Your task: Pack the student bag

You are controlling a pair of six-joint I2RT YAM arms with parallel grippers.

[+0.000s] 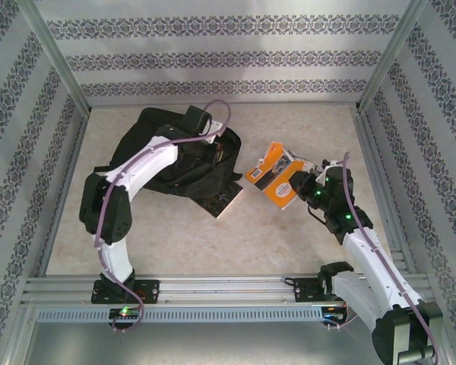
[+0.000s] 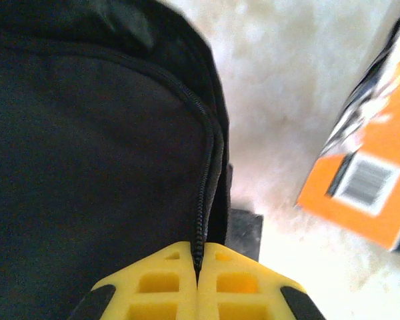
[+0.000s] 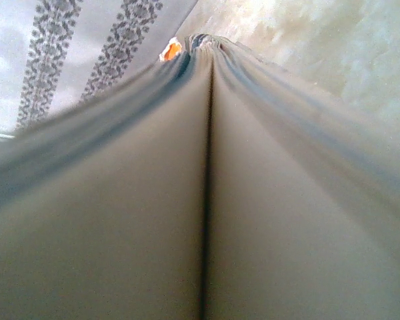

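Item one, student bag (image 1: 171, 163): black soft fabric, slumped on the pale marbled desk (image 1: 289, 243) in its left-centre far part, well apart from the near rail (image 1: 228, 289). In the left wrist view the student bag (image 2: 87, 167) is seen at close range, with a zipper line (image 2: 203, 167) curving down its right edge. The left arm is arched over the bag from the near left. The left fingers (image 2: 160, 283), yellow, are pressed together with the zipper edge of the bag pinched between their tips. Item two, orange book (image 1: 276, 176): held up off the desk to the right of the bag and apart from it, tilted, gripped at its right side by the right fingers (image 1: 296, 186), which are narrow upon it. A white barcode label (image 2: 363, 183) is seen on the cover of the orange book (image 2: 373, 213) in the left wrist view. The fanned grey pages (image 3: 267, 200) of the book are shown very close in the right wrist view, with an orange corner (image 3: 171, 49) at their far tip. Item three, flat dark object (image 1: 226, 201) with a light edge: lying on the desk, partly under the near right edge of the bag; its kind cannot be told. Surround: walls (image 1: 213, 61) papered in grey floral stripes.
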